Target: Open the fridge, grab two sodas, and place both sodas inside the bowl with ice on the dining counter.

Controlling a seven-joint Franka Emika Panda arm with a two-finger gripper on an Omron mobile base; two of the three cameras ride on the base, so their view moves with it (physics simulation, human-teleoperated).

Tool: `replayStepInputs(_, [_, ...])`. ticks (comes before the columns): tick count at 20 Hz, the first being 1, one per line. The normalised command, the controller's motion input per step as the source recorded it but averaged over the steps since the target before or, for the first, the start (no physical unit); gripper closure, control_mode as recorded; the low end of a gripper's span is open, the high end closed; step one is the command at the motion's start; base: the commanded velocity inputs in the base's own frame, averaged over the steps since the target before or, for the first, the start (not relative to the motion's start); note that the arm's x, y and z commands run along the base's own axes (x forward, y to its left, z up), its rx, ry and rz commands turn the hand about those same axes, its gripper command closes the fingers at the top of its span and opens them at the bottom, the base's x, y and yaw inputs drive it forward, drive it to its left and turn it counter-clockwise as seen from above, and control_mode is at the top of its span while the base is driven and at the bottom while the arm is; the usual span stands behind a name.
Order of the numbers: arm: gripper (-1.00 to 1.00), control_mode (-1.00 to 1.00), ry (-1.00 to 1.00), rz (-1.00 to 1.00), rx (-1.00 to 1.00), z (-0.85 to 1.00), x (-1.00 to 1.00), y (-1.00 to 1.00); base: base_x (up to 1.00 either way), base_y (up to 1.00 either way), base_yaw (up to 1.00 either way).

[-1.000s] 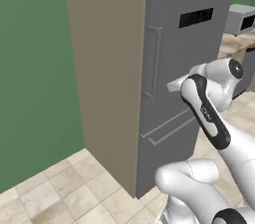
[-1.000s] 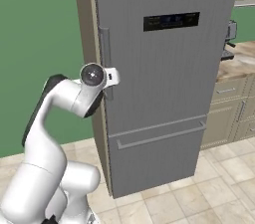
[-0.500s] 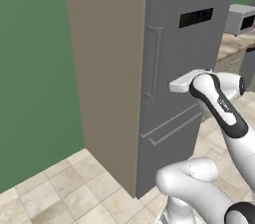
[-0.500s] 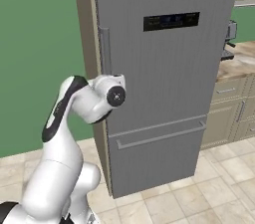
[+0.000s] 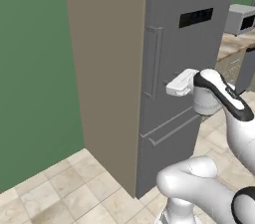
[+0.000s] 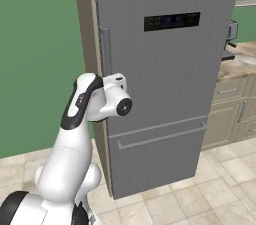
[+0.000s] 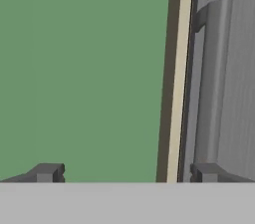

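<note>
In the hand view a flat green wall (image 7: 84,68) covers the left and centre. The two-finger gripper (image 7: 124,172), jaws wide apart and empty, sits at the bottom edge. The tall grey fridge (image 7: 239,68), door closed, stands at right, its long vertical handle (image 7: 211,83) above the right fingertip (image 7: 204,172).

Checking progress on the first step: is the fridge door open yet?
No, the fridge door sits flush and shut, its handle untouched.
</note>
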Motion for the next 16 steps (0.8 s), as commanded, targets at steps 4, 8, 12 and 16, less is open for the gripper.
replayStepInputs(4, [-1.0, -1.0, -0.03, 0.05, 0.02, 0.0, 0.39, 0.0, 0.0, 0.0, 0.0])
replayStepInputs(8, [-1.0, -1.0, 0.0, 0.0, 0.01, 0.0, 0.42, 0.01, 0.0, 0.0, 0.0])
replayStepInputs(12, [-1.0, -1.0, 0.01, 0.0, 0.0, 0.01, 0.34, 0.0, 0.0, 0.0, 0.0])
replayStepInputs(16, [-1.0, -1.0, 0.04, 0.0, 0.0, 0.01, 0.31, 0.0, 0.0, 0.0, 0.0])
